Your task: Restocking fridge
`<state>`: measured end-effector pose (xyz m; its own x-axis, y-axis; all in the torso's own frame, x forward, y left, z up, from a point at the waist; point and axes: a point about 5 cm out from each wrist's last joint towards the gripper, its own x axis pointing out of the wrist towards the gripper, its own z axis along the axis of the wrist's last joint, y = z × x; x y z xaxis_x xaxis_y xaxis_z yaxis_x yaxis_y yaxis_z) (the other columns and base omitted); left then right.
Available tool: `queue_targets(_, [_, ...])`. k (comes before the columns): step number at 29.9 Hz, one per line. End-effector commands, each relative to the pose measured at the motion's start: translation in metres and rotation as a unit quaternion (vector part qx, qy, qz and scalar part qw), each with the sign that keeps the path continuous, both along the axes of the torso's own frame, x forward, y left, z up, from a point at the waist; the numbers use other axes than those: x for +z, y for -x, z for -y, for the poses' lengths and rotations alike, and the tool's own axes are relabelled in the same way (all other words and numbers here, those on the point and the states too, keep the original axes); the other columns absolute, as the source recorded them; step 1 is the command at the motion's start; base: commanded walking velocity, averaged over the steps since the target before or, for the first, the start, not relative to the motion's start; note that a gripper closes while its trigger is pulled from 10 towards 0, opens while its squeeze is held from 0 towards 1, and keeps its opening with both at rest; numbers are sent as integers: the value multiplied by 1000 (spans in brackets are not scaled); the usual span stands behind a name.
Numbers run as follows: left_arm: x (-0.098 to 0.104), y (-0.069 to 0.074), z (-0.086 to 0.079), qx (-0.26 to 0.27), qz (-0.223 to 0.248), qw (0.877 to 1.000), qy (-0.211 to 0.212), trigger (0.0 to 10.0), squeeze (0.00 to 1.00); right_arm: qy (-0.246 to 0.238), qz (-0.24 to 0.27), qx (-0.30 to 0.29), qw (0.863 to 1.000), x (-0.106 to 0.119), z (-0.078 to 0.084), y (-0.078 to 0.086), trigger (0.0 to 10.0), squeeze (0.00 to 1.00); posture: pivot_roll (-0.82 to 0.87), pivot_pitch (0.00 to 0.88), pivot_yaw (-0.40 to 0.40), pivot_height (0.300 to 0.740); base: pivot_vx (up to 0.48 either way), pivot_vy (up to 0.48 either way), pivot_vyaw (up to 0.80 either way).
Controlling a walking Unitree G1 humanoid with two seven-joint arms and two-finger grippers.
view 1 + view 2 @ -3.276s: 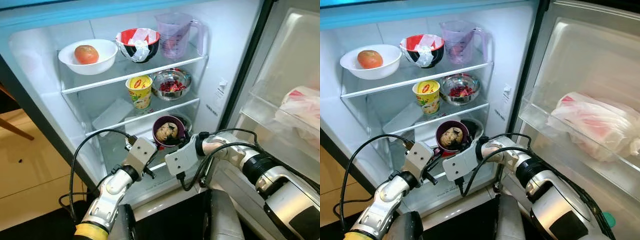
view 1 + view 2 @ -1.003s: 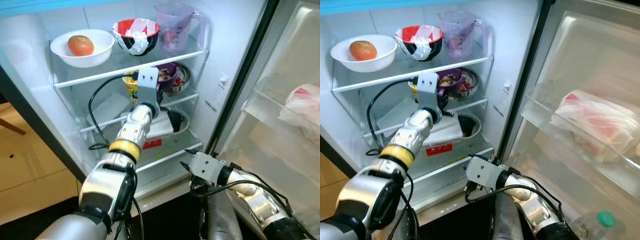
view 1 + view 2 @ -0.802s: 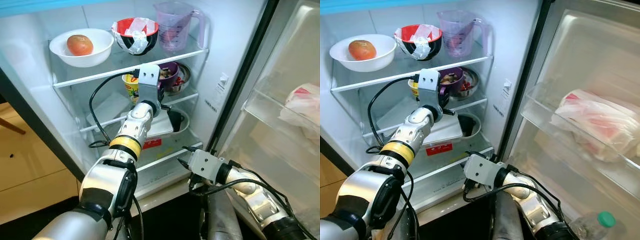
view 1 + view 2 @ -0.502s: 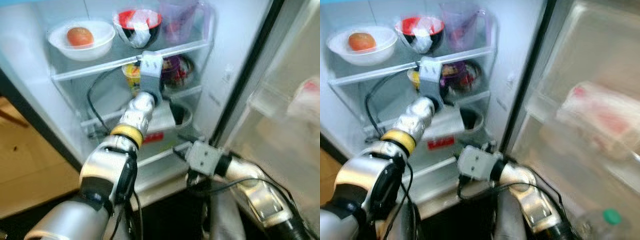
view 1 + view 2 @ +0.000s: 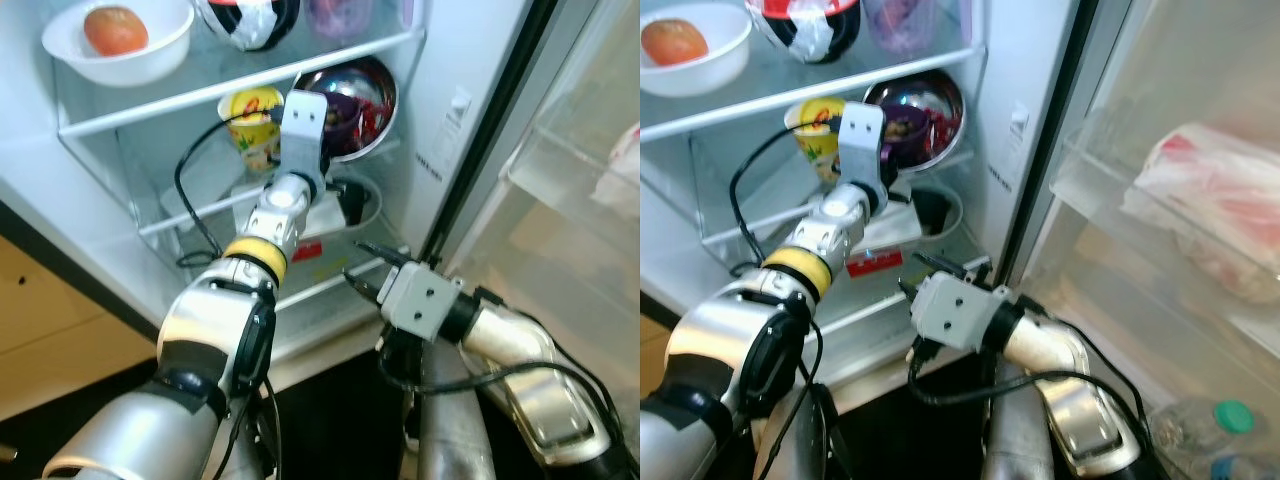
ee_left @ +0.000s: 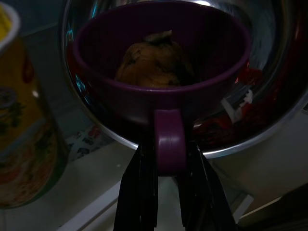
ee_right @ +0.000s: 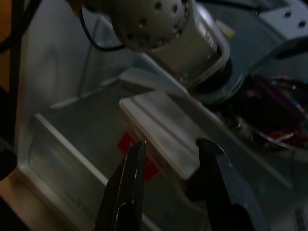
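One purple cup (image 6: 161, 77) with a brown food item inside is now up at the middle shelf, raised from the low position in front of the fridge where both arms attended it a few seconds ago. The left gripper (image 6: 166, 192) has its two black fingers clamped on the cup's handle and holds the cup against the front of the steel bowl (image 5: 372, 92), to the right of the yellow noodle cup (image 5: 250, 118). Whether the cup base rests on the glass cannot be determined. The right gripper (image 5: 362, 270) has let go and moved away; it now hangs low and near, in front of the bottom shelf, with its fingers spread and holding nothing.

Assessment: transfer to the shelf is nearly complete; setting down and release remain.

Count of items in view:
- top shelf: one white bowl (image 5: 150, 50) with one round reddish fruit (image 5: 115, 28), one red-and-black bowl (image 5: 805, 30), one clear jug (image 5: 905, 20);
- middle shelf: one noodle cup, one steel bowl of red pieces, one purple cup;
- lower shelf: one flat white lidded container (image 5: 890, 240), one white bowl with a dark item in it;
- door rack, far right: one plastic bag (image 5: 1220, 210);
- lowest door area: one bottle with a green cap (image 5: 1232, 416).
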<state>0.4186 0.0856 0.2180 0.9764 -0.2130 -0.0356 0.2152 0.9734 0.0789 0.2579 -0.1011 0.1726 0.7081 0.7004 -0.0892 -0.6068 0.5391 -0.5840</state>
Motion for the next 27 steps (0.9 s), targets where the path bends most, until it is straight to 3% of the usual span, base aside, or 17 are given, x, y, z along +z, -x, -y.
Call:
queue_targets(1, [6,-1,0,-1,6,1000,-13,10000,0,3,-1,-2,1000,2,1,3,10000,0,-234,293,21,421,0,0,0])
queue_targets(4, [14,-3,0,-3,20,1000,-15,10000,0,5,-3,-2,1000,2,-1,4,10000,0,-233,289,22,421,0,0,0])
queue_targets(5, [18,-3,0,-3,25,1000,-15,10000,263,6,-5,-3,1000,2,-1,4,10000,0,-234,284,25,421,0,0,0])
queue_targets(6, [19,-3,0,-3,28,1000,-15,10000,263,6,-5,-3,1000,2,-2,4,10000,0,-234,284,25,421,0,0,0])
queue_targets(7, [20,-4,0,-4,29,999,-15,10000,929,6,-6,-4,1000,2,-2,5,10000,0,-234,284,25,421,0,0,0])
queue_targets(8, [20,-4,0,-4,29,999,-15,10000,929,6,-6,-4,1000,2,-2,5,10000,0,-234,284,25,421,0,0,0])
queue_targets(9, [26,-4,1,-9,43,999,-17,10000,1000,7,-8,-6,1000,2,-2,5,10000,0,-231,276,27,421,0,0,0])
queue_targets(14, [33,-5,1,-11,59,998,-10,10000,1000,9,-11,-8,1000,2,-4,6,10000,0,-230,270,26,421,0,0,0])
queue_targets(22, [39,-6,-4,5,78,996,-48,10000,1000,10,-9,-8,1000,3,-5,3,10000,0,-226,257,28,421,0,0,0])
queue_targets(23, [39,-6,-5,8,78,995,-53,10000,675,11,-9,-9,1000,3,-5,2,10000,0,-224,252,29,421,0,0,0])
queue_targets(24, [40,-6,-8,12,83,995,-61,10000,0,12,-8,-10,1000,3,-4,2,10000,0,-221,244,30,421,0,0,0])
queue_targets(27, [43,-6,-8,7,90,994,-65,10000,0,13,-7,-11,1000,3,-4,1,10000,0,-216,235,30,421,0,0,0])
